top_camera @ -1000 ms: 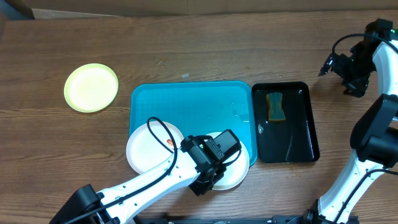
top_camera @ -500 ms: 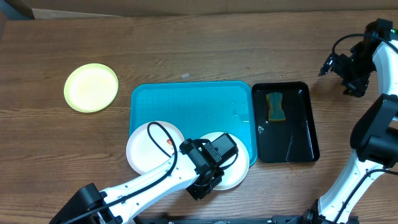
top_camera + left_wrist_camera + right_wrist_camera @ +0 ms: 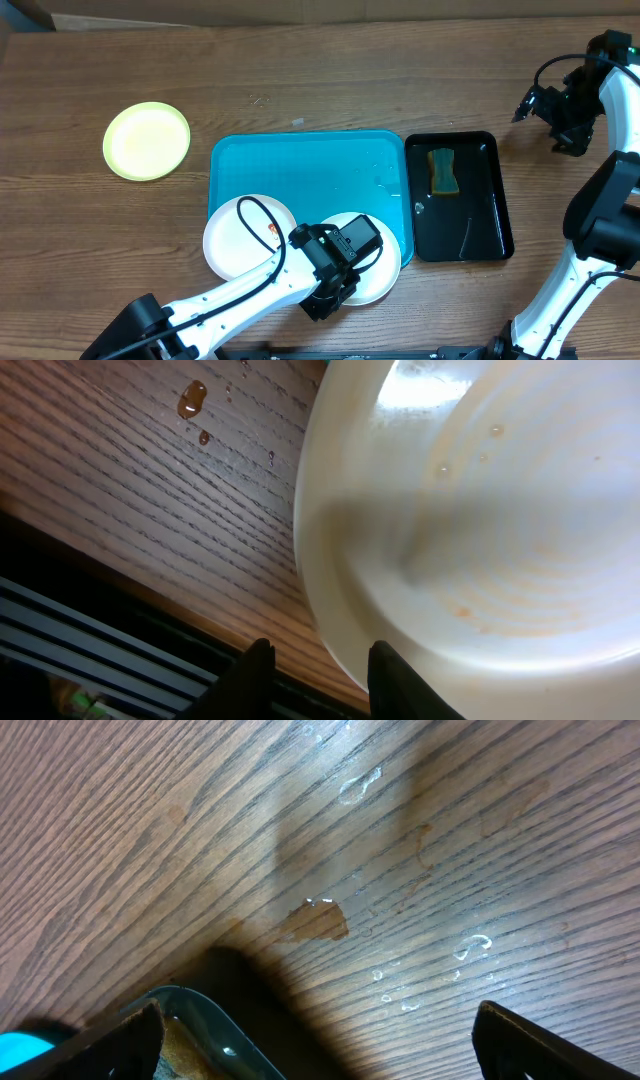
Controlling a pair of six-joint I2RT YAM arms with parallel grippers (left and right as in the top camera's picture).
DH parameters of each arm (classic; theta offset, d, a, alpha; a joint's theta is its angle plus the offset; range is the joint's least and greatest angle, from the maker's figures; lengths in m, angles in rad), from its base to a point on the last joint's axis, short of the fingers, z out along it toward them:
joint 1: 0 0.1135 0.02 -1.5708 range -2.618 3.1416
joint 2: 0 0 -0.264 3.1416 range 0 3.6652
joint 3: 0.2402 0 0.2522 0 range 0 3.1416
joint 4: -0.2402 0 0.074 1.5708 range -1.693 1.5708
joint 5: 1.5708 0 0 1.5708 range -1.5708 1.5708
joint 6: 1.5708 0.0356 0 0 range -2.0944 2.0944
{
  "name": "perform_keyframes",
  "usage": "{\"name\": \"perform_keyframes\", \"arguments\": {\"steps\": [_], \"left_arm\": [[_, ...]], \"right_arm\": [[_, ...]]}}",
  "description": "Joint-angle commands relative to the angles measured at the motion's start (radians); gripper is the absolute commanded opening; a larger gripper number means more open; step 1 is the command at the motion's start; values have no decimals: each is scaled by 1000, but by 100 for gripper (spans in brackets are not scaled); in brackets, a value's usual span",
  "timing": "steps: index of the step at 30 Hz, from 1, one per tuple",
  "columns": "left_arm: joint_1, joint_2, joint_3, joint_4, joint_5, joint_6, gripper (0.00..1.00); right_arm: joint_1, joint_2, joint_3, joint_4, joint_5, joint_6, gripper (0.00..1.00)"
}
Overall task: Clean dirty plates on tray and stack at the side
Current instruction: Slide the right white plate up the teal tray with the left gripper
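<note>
The turquoise tray [image 3: 300,165] lies mid-table. A white plate [image 3: 238,238] with a red-orange smear [image 3: 272,232] overhangs its near-left corner. A second white plate [image 3: 390,265] sits at the near-right edge, showing faint orange streaks [image 3: 480,610] in the left wrist view. My left gripper [image 3: 325,298] hangs over this plate's near rim. Its jaws [image 3: 322,685] stand narrowly open, one finger [image 3: 395,682] inside the rim, the other [image 3: 255,678] outside over the wood. The pale yellow-green plate [image 3: 147,140] rests on the table far left. My right gripper [image 3: 570,118] [image 3: 320,1055] is wide open and empty, far right.
A black tray [image 3: 460,195] [image 3: 215,1020] beside the turquoise one holds a sponge [image 3: 443,170] and water. Water drops [image 3: 192,400] [image 3: 320,920] dot the wood. The table's near edge [image 3: 150,600] runs just below the left fingers.
My left gripper has shifted slightly toward the table's near edge, along the white plate's rim. The plates and the right arm have not moved.
</note>
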Motion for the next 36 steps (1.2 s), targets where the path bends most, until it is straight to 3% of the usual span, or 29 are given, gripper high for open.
{"name": "perform_keyframes", "arguments": {"steps": [1,4,8,14,25,30,36], "left_arm": [[-5,45,-11,2,-2,1,31],[7,58,-11,3,17,3,20],[21,56,-11,4,17,7,16],[83,56,0,5,-8,134,4],[153,56,4,88,-36,366,6],[156,56,4,175,-34,515,15],[201,56,4,192,-45,544,23]], "right_arm": [[3,-42,14,1,-2,0,100],[3,-42,14,1,-2,0,100],[3,-42,14,1,-2,0,100],[3,-42,14,1,-2,0,100],[3,-42,14,1,-2,0,100],[3,-42,14,1,-2,0,100],[3,-42,14,1,-2,0,100]]}}
